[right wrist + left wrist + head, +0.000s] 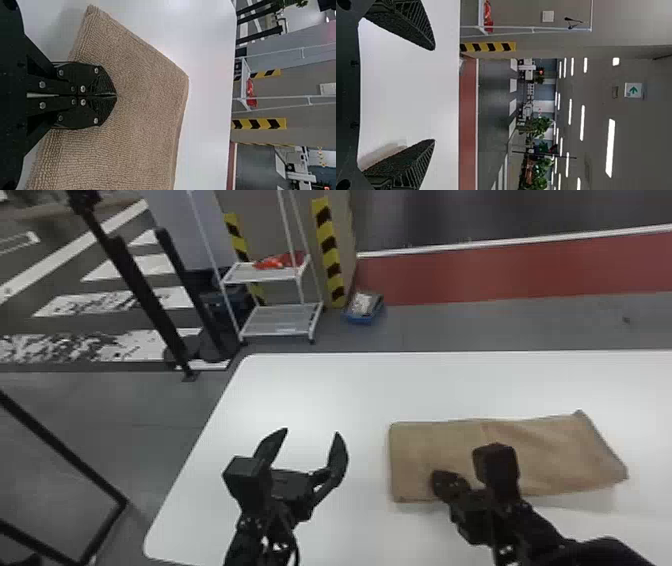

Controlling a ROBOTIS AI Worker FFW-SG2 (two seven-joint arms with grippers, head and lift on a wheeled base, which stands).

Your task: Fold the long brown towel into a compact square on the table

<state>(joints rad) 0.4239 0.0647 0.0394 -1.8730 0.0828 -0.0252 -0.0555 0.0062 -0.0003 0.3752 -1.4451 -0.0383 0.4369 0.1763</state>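
The brown towel lies flat as a long rectangle on the right part of the white table, its right end slanted. My right gripper is over the towel's near left part; in the right wrist view that gripper is shut, fingertips together against the towel, with no cloth visible between them. To the left of the towel, my left gripper stands open above bare table. The left wrist view shows the same gripper with its fingers wide apart.
Beyond the table's far edge stand a white wire shelf and a blue box on the floor. A black frame rests on the floor to the left. The table's left edge runs beside my left arm.
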